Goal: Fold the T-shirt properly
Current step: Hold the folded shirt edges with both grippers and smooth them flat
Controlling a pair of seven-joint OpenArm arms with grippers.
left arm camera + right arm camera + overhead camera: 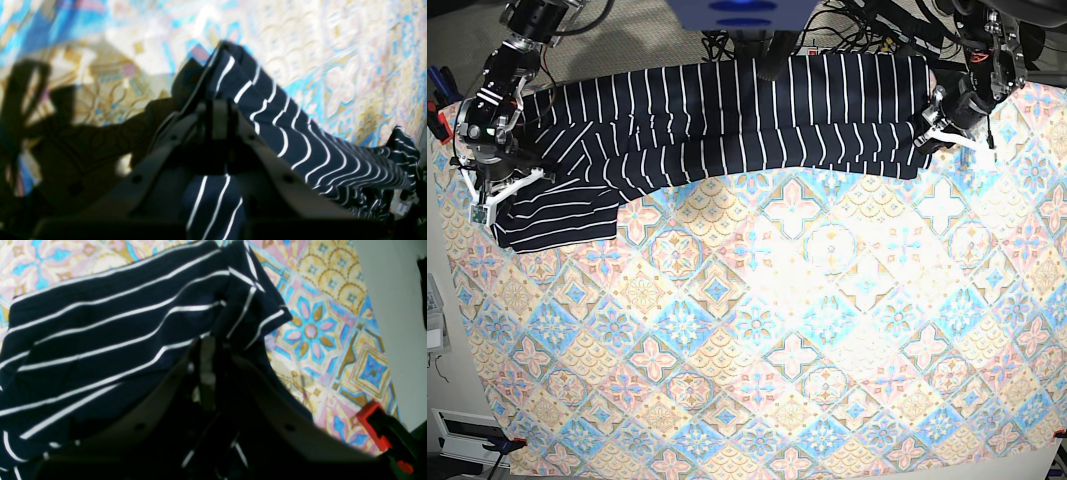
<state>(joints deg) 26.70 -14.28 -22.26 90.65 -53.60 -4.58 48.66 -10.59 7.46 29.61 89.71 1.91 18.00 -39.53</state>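
The dark navy T-shirt (727, 110) with thin white stripes lies stretched along the far edge of the table, bunched into a long band. My left gripper (939, 122) is shut on the shirt's end at the far right. In the left wrist view the cloth (300, 140) runs away from the closed left gripper (218, 106) and hangs slightly above the tablecloth. My right gripper (499, 185) is shut on the shirt's end at the far left. The right wrist view shows a fold of striped cloth (100, 340) pinched at the right gripper (213, 343).
The pastel tile-patterned tablecloth (807, 330) covers the whole table. A red clamp (373, 423) sits on the table's edge near my right gripper, and another clamp (505, 446) is at the near left corner. Cables (867, 20) lie behind the far edge.
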